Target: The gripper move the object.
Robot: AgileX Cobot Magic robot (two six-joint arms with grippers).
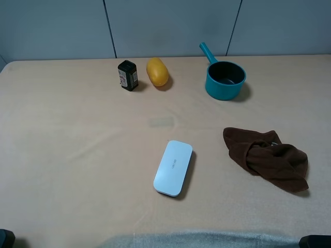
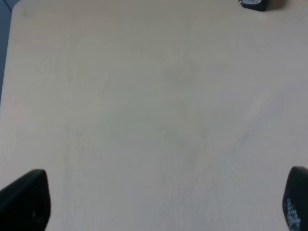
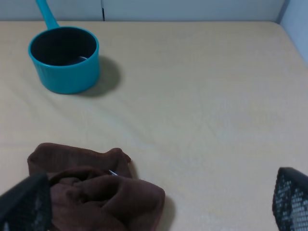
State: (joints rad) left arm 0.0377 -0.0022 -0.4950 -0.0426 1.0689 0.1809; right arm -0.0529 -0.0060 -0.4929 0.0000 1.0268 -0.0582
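Small black box with a red-and-white label, standing upright at the far side of the tan table, a bit left of the middle. Right beside it on the right, a yellow oval fruit-like thing, close but maybe not touching. Further right, a teal pot with its handle pointing far and left. Near the middle, a flat white case. To the right of that, a crumpled brown cloth. Left gripper well above bare table, fingers spread wide apart, nothing between them, box well away at the far edge of its wrist view. Right gripper also spread wide apart and holding nothing, just above the brown cloth, with the teal pot further off. Box nearer the left arm, so probably a job for that one. Likely light and stiff, with smooth sides that could slip, and tall enough to tip if bumped. Best to come down from above and pinch the two wide flat sides, around the middle. Careful not to knock the yellow thing next to it. Nothing started yet, by the look of it.
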